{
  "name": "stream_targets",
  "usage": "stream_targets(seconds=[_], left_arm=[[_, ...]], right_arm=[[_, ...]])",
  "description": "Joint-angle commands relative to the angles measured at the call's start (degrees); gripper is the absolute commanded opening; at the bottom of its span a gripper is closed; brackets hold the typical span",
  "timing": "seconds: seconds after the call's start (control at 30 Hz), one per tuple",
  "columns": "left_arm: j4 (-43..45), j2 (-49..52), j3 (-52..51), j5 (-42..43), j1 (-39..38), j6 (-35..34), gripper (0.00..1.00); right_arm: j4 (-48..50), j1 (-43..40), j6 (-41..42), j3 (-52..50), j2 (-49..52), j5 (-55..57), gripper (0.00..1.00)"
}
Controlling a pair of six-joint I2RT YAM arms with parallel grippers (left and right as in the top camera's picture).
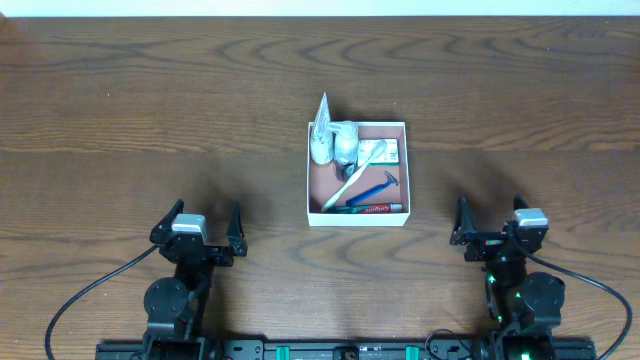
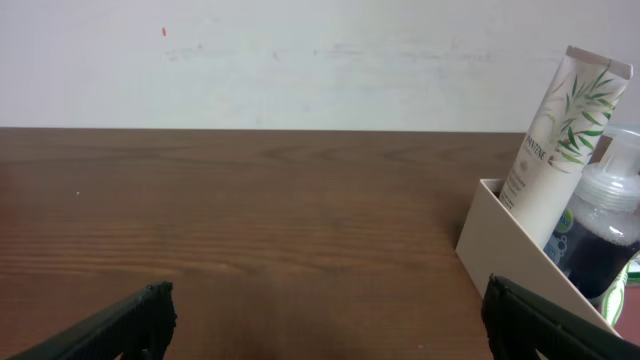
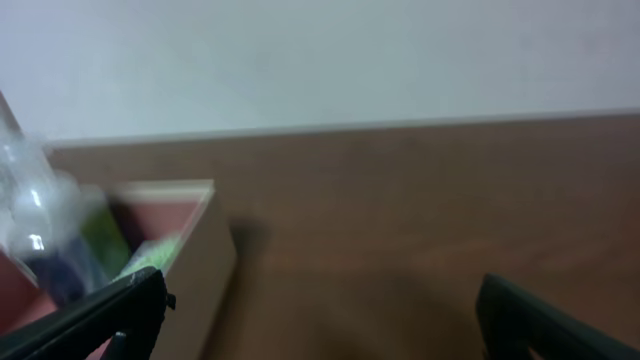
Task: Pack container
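— What's the setting?
— A dark, wood-grained table (image 1: 120, 120), with a plain pale wall (image 2: 300, 60) behind it.
— And the container (image 1: 357, 220)?
— It's square, with thin white walls and a reddish floor. It sits ahead of both jaws, right of the left pair and left of the right pair. Inside, a white tube (image 2: 560, 130) leans beside a clear bottle (image 2: 605, 215). A toothbrush (image 1: 352, 181), a blue razor (image 1: 380, 187) and toothpaste (image 1: 378, 209) lie flat.
— The arms?
— Both are raised, pointing forward. The left gripper (image 1: 208, 215) is released, its jaws wide and empty. The right gripper (image 1: 490, 215) is the same.
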Motion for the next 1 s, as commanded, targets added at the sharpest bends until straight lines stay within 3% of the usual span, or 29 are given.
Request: stream_targets(seconds=[0.0,0.97], left_arm=[[-2.1,-0.3,-0.8,1.1,0.3,0.4,0.98],[-2.1,-0.3,-0.8,1.1,0.3,0.4,0.98]], right_arm=[[-1.5,0.5,-3.4,-0.2,-2.6,0.6,0.99],[-1.5,0.3,-5.6,-0.2,-4.8,0.5,0.99]])
